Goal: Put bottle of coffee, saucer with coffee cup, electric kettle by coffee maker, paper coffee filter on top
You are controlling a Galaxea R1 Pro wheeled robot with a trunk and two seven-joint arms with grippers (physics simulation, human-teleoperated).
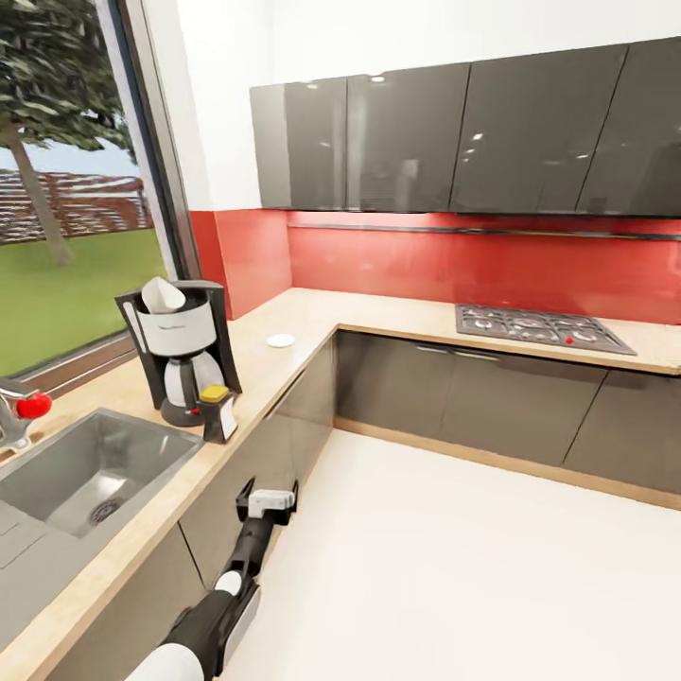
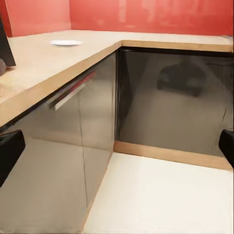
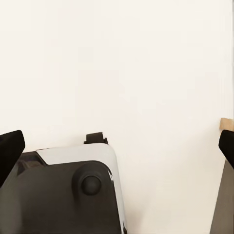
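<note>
The coffee maker stands on the kitchen countertop left of the corner, with the white paper coffee filter resting in its top. The black bottle of coffee with a yellow cap stands right beside its base. Farther along the counter lies the saucer, with nothing on it. My left gripper is open and empty, low in front of the grey cabinet doors. My right gripper is open over the floor and my own base. The coffee cup and electric kettle are out of view.
A steel sink with a red-knobbed faucet sits at the near left of the counter. A gas hob lies on the counter's right run. Grey cabinets line both runs around the pale floor.
</note>
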